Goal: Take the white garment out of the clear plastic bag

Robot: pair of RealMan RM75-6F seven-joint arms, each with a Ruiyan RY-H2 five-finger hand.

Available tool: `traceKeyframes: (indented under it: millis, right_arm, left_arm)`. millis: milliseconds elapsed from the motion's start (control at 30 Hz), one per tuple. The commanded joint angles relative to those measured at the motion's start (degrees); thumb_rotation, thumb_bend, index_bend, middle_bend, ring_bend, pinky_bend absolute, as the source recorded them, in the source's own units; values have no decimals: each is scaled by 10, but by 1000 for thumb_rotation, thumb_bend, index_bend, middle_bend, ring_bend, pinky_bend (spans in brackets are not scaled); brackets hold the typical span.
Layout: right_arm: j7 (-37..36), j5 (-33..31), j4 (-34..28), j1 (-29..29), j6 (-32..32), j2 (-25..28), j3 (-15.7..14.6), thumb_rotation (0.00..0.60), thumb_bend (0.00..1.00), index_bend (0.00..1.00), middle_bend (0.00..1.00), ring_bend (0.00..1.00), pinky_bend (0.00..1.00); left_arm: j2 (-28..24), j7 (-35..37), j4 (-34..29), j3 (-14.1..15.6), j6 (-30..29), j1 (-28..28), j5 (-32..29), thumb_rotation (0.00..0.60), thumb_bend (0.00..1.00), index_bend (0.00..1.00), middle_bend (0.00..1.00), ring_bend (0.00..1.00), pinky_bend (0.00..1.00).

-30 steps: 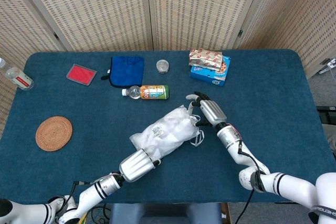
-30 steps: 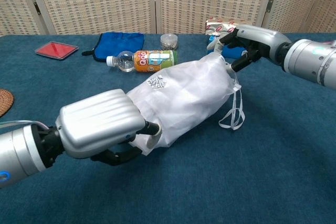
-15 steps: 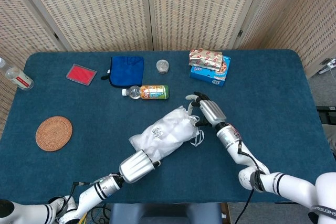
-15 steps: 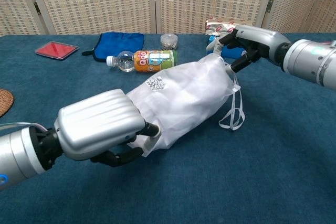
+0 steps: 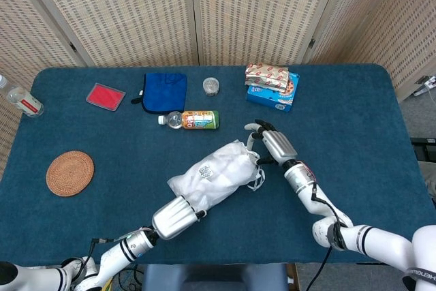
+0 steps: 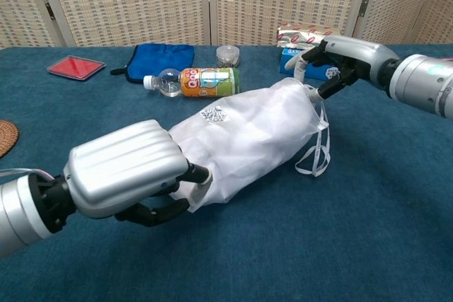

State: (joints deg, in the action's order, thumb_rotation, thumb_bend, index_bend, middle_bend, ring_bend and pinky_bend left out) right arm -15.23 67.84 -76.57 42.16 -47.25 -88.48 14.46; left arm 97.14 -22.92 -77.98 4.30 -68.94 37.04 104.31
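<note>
The clear plastic bag (image 5: 214,174) (image 6: 248,136) lies stretched on the blue table, with the white garment (image 6: 233,143) bundled inside. White straps (image 6: 315,152) hang out of its far right end. My left hand (image 5: 175,217) (image 6: 124,175) grips the bag's near left end, fingers curled under it. At the bag's far right corner, my right hand (image 5: 272,144) (image 6: 347,54) pinches the plastic edge with curled fingers. What the fingertips touch is partly hidden.
An orange-labelled bottle (image 5: 191,120) lies just behind the bag. Further back are a blue pouch (image 5: 165,90), a small jar (image 5: 212,86), snack boxes (image 5: 272,86) and a red card (image 5: 105,95). A woven coaster (image 5: 69,173) sits at the left; another bottle (image 5: 20,100) lies at the left edge.
My right hand has shifted slightly right and my left hand has drawn back slightly.
</note>
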Motion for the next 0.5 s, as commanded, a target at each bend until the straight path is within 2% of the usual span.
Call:
traceKeyframes:
  millis: [33, 500]
  right_arm:
    - [4, -3, 0, -4, -1, 7, -2, 600, 649, 876, 189, 0, 63]
    - [18, -25, 7, -31, -16, 30, -6, 600, 652, 878, 202, 0, 63]
  left_arm:
    - [-6, 0, -1, 4, -4, -7, -2, 600, 474, 745, 1000, 1000, 1000]
    - [-40, 2, -13, 17, -30, -44, -13, 600, 473, 756, 1000, 1000, 1000]
